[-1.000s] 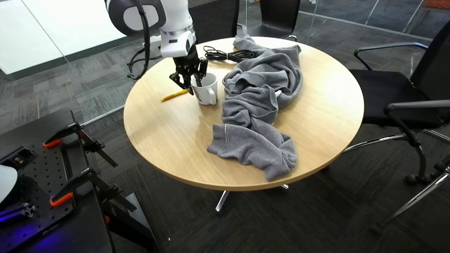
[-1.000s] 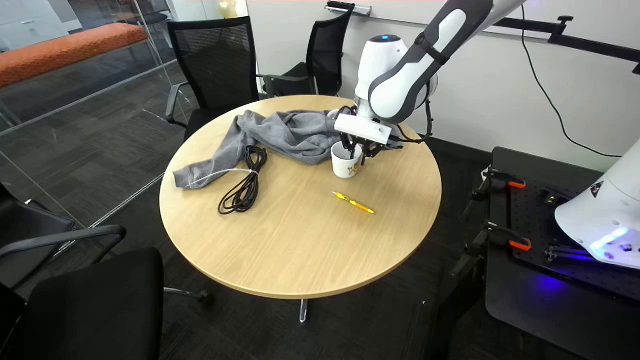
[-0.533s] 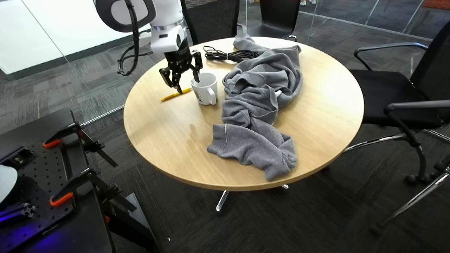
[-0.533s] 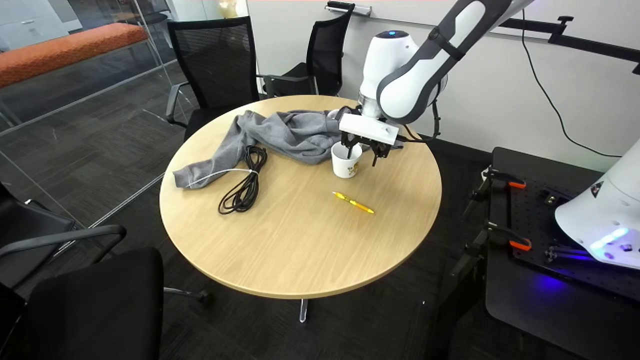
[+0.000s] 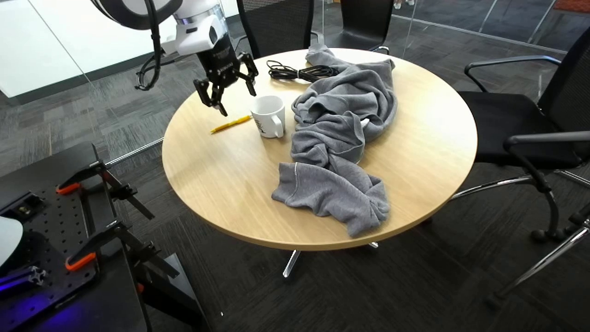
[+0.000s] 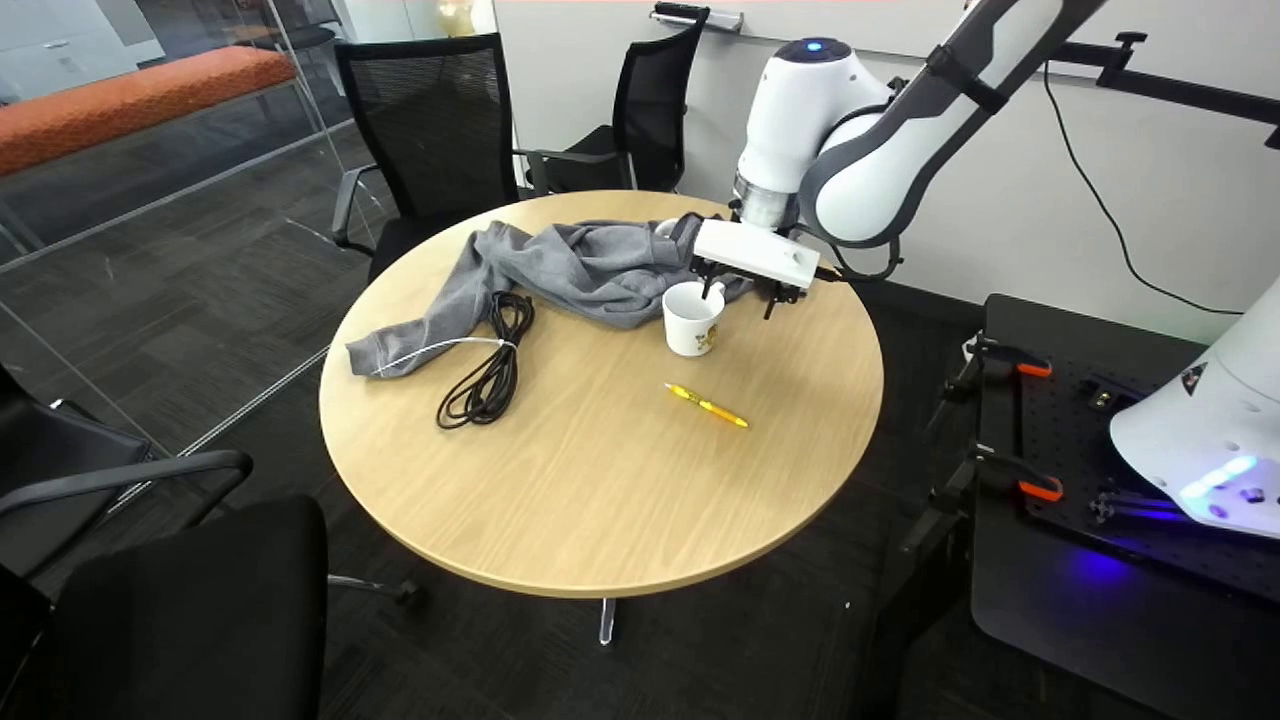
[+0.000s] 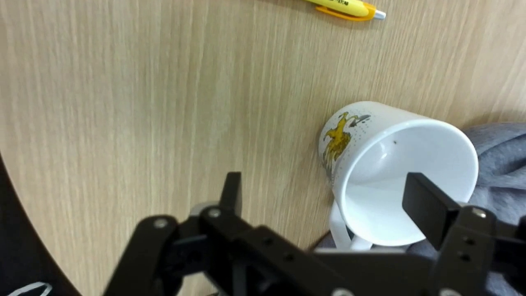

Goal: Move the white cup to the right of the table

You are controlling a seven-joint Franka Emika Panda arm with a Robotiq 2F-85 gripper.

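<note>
White cup (image 5: 267,120) upright on the table (image 5: 216,175), gripper (image 5: 238,102) spread nearby.
In an exterior view, from the cup: gripper hovering at 10 o'clock, yellow pen (image 5: 230,124) at 9, black cable (image 5: 308,74) at 1, grey cloth (image 5: 337,137) just beside at 3, lying between cup and table edge.
</note>
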